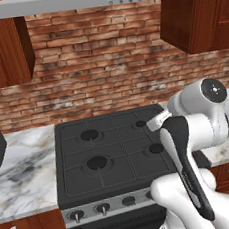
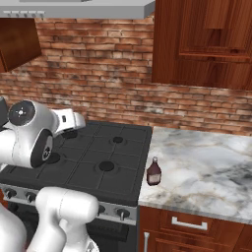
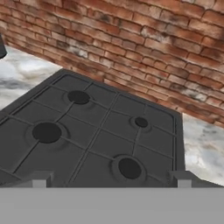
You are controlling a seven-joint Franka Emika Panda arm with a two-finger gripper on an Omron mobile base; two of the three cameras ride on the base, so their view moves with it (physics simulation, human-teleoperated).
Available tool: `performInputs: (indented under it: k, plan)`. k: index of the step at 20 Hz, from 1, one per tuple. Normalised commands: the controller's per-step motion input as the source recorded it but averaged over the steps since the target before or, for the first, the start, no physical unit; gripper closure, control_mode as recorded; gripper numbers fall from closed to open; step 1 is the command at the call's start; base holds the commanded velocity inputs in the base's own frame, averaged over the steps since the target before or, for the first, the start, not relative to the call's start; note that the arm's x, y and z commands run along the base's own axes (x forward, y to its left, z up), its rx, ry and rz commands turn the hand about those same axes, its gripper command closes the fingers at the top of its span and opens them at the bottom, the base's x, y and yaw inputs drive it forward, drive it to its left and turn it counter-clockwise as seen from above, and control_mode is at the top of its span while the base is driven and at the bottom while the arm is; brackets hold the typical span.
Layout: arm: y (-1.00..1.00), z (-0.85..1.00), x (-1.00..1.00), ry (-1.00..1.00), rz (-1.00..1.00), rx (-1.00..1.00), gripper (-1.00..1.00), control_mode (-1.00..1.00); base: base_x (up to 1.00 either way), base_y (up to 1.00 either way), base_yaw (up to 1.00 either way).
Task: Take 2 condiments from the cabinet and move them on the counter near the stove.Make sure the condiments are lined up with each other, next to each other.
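The maroon bottle (image 2: 153, 172) stands upright on the marble table (image 2: 206, 167), just beside the stove's (image 2: 93, 157) right edge and near the front lip. Nothing is touching it. Judging by that, one condiment is already placed and the second, the slim red one, has yet to be fetched. I can't make it out in any view here.

The gripper (image 3: 111, 181) hangs over the stove, w/ the hand view looking down across the burners toward the brick wall (image 3: 131, 39). Its two fingertips (image 3: 38, 180) sit at far ends of that view, so the jaws are wide apart and empty. In the base views the arm is folded back over the cooktop, well apart from the bottle.

The wood cabinet (image 2: 202, 44) is up and right of the stove, above the table. The shelf niche isn't clearly shown from here, so the red bottle's spot can't be told.

Doing the step well, as I judge it:
- Lift the hand clear of the hood (image 2: 74, 9) before swinging right, w/o sweeping low past the standing bottle.
- Approach the shelf square-on and grip the bottle body below the cap, since a slim bottle tips easily.
- When setting down, put it right beside the maroon one on the same line along the stove edge. Keep it upright and don't nudge the first.
- Leave room for open jaws to back off w/o clipping either bottle.
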Motion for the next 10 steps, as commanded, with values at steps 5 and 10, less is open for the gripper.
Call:
performInputs:
  k: [5, 10]
  plan:
    - [0.00, 0.05, -0.19, 0.00, 0.00, 0.17, -1.00, -1.00, 0.00, 0.00, 0.00]
    - [0.00, 0.08, -0.54, 0.00, -0.13, 0.17, -1.00, -1.00, 0.00, 0.00, 0.00]
